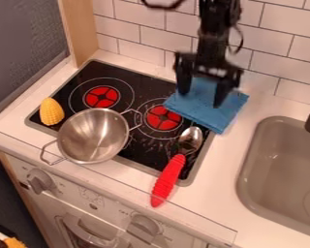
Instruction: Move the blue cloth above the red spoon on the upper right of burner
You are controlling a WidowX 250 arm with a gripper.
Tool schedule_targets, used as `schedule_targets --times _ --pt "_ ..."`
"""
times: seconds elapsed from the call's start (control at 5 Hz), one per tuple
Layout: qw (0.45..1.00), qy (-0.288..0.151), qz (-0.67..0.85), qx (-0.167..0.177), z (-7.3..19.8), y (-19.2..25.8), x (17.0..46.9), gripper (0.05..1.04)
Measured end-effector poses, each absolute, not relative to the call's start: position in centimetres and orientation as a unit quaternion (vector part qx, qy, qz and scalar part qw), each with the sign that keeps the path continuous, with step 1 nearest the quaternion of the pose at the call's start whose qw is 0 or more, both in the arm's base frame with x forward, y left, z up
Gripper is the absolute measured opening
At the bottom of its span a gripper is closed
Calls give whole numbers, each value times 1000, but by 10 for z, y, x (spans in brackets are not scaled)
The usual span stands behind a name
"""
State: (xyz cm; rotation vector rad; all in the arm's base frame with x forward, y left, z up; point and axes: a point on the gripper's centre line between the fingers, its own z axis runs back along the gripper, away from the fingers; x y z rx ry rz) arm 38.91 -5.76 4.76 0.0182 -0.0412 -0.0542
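Hung with open gripper (pixel 203 93) right over the cloth (pixel 207 107) — laid beyond the spoon (pixel 176 164), across the stove's (pixel 145 86) upper right corner. Probably needed only lifting clear.

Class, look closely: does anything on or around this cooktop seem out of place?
The blue fabric cloth overlaps the black cooktop beside a red-centred burner, an odd spot for fabric. The red-handled silver spoon straddles the cooktop's front edge, looking carelessly left.
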Motion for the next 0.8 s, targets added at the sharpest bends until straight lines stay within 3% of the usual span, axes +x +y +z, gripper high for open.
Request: schedule_targets --times 0.4,0.8 --pt "996 -72 -58 12 99 -61 380 998" --pt "996 -51 -62 23 99 -57 372 998"
